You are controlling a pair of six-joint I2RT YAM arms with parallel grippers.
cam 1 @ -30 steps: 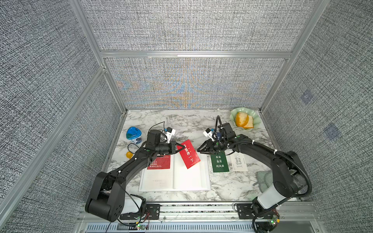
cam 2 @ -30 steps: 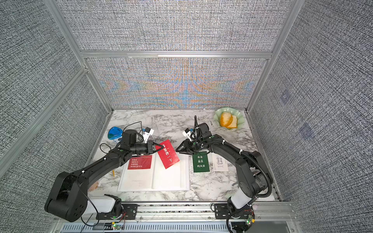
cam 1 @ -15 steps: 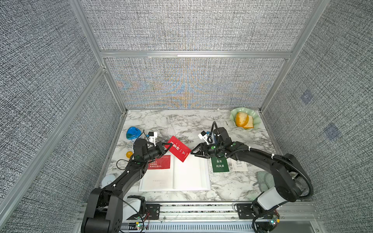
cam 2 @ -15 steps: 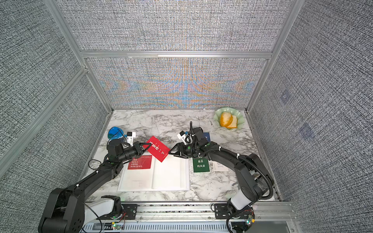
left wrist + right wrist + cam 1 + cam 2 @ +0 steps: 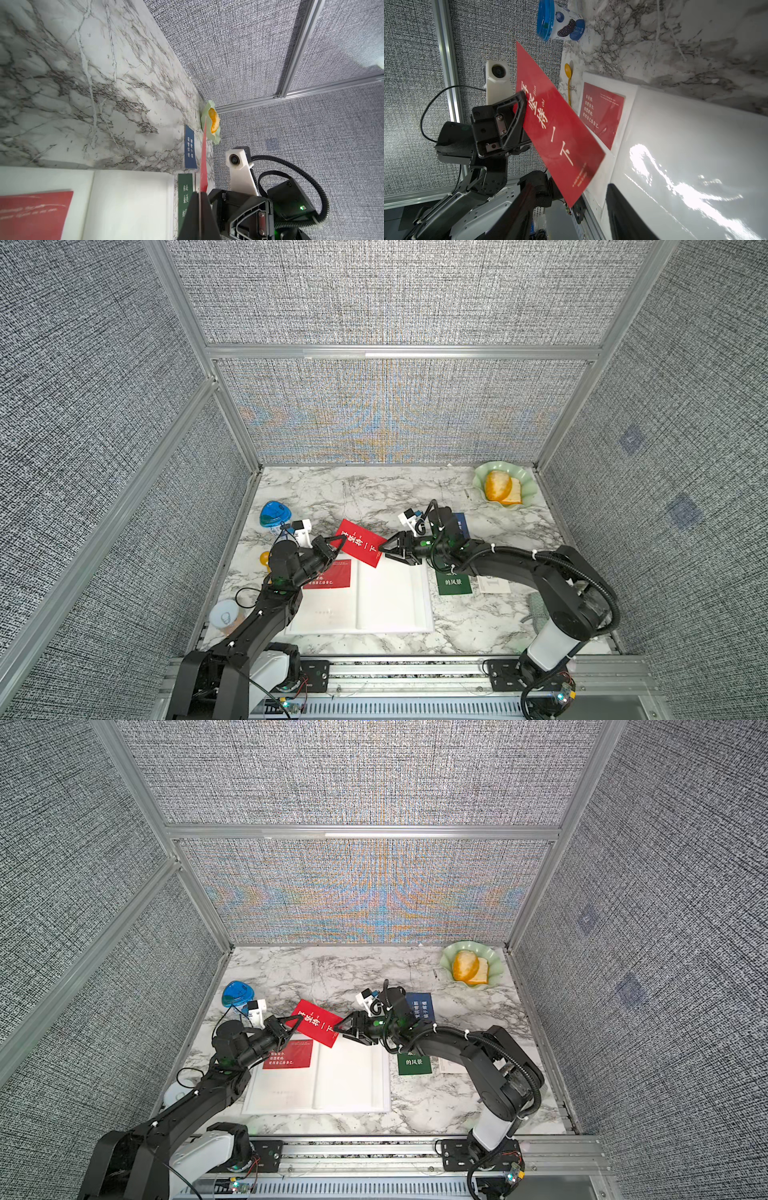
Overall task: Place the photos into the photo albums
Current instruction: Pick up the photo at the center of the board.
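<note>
Since a second ago the left gripper has drawn the red card leftward, from above the right page of the album to above the far end of its fold. The right gripper has followed with its jaws now wider. Left of the album, a lidded paper cup stands by the near corner, a yellow spoon lies beside the far corner, and a blue tub sits further back. The left arm crosses the album's left edge, and its gripper pinches the red card by one short end, holding it tilted in the air. The album lies open, with a second red card flat on the far part of its left page and the right page plain white. The right gripper hangs over the album's far edge with jaws spread. The held card's free corner lies between them, and whether they touch it cannot be told. Just right of the album lies a green card, half hidden under the right arm, with a blue card behind it and a white card past it. Far back to the right, a green dish holds an orange fruit and a bread slice. Open marble table runs from the album's far edge to the back wall, while its near edge lies close to the front rail.
</note>
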